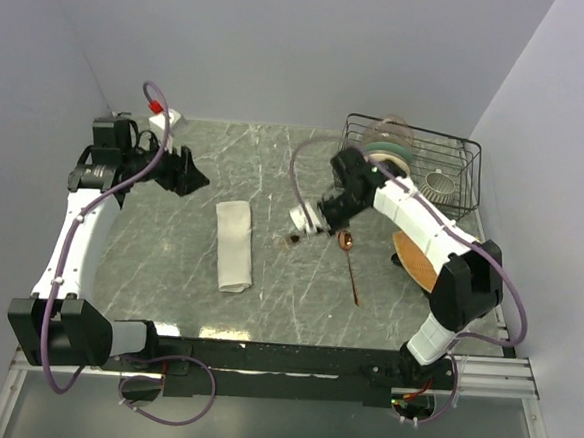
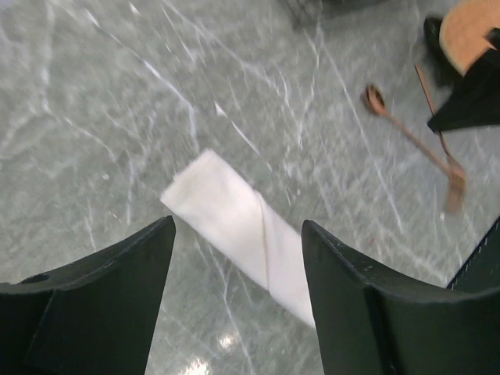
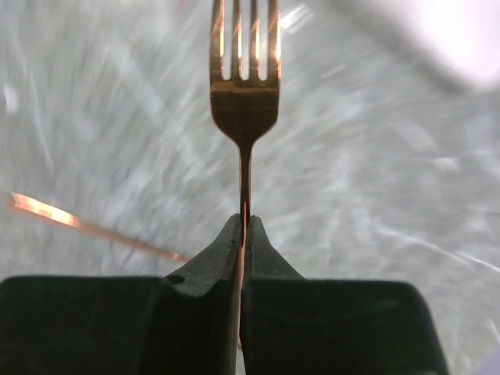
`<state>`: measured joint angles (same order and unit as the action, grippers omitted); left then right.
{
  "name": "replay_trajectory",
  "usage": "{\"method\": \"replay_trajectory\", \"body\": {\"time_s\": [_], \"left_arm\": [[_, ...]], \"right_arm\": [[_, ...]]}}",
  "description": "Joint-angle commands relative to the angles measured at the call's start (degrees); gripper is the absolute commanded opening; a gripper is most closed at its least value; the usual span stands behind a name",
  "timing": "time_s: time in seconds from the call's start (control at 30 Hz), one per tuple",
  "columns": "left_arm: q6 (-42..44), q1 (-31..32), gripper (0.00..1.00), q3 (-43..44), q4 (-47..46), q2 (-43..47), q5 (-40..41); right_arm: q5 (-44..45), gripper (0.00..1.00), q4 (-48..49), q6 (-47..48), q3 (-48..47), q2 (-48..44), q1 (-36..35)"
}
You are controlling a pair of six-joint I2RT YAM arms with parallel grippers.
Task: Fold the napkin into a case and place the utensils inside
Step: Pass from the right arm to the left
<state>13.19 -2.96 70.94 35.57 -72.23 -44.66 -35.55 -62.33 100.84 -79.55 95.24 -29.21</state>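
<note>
Soft even light; table [image 3: 94, 117] motion-blurred, fork [image 3: 244, 109] sharp.

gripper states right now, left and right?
Left gripper: open, holding nothing.
Right gripper: shut on the fork.

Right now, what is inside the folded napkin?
No utensil sticks out of the napkin; the fork is in the right gripper, the spoon on the table. Its inside is covered.

Left end effector [image 2: 238, 225] is spread wide; right end effector [image 3: 244, 223] is pinched tight, seemingly angled downward.
</note>
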Motion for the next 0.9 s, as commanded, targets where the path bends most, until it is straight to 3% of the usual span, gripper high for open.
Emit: {"method": "replay_trajectory", "body": {"time_s": [0.0, 0.1, 0.13, 0.2, 0.23, 0.27, 0.3, 0.33, 0.37, 0.43, 0.57, 0.87], "left_arm": [[-12.61, -2.74, 0.74, 4.82, -11.97, 2.88, -0.52], [-20.19, -5.38, 0.72, 4.91, -19.98, 5.07, -4.45], [-21.79, -5.65, 0.71, 4.65, -21.41, 5.69, -5.51], [-26.71, -5.74, 0.69, 4.56, -24.65, 5.69, -10.68], [-28.90, -5.74, 0.68, 4.30, -26.50, 5.43, -12.97], [-34.84, -5.13, 0.68, 3.69, -29.22, 5.43, -17.69], [-38.29, -4.86, 0.67, 2.38, -31.77, 5.43, -18.26], [-41.63, -4.60, 0.67, 1.32, -38.49, 5.86, -18.79], [-48.11, -3.81, 0.67, 0.44, -41.95, 6.13, -18.88], [-53.42, -2.84, 0.66, -1.85, -49.67, 6.75, -18.18], [-64.32, 0.32, 0.60, -4.93, -57.79, 6.05, -16.33], [-74.26, 4.35, 0.55, -5.46, -67.82, 1.65, -16.68]], "right_arm": [[-17.08, 0.00, -1.41, -26.34, -15.78, -1.12, -0.67], [-25.60, 0.00, 6.57, -50.23, -28.08, 2.48, 0.91], [-27.54, 0.00, 9.91, -63.87, -29.16, 3.10, 1.17], [-32.10, 0.00, 27.88, -80.53, -26.91, 2.94, 1.79], [-32.73, 0.00, 37.88, -103.24, -23.84, 2.24, 1.79], [-32.91, 0.00, 65.56, -116.61, -19.46, -0.03, 1.96], [-31.18, 0.00, 81.41, -130.32, -10.63, -0.75, 2.05], [-29.59, 0.00, 92.97, -150.03, -8.37, -0.93, 2.05], [-28.53, 0.00, 102.57, -155.62, -8.26, 0.98, 1.97], [-26.77, 0.00, 104.00, -162.08, -10.36, 2.75, 1.00], [-24.92, 0.00, 105.21, -164.02, -9.92, 2.76, -1.11], [-23.69, 0.00, 105.13, -163.86, -6.85, 1.44, -4.27]]}}
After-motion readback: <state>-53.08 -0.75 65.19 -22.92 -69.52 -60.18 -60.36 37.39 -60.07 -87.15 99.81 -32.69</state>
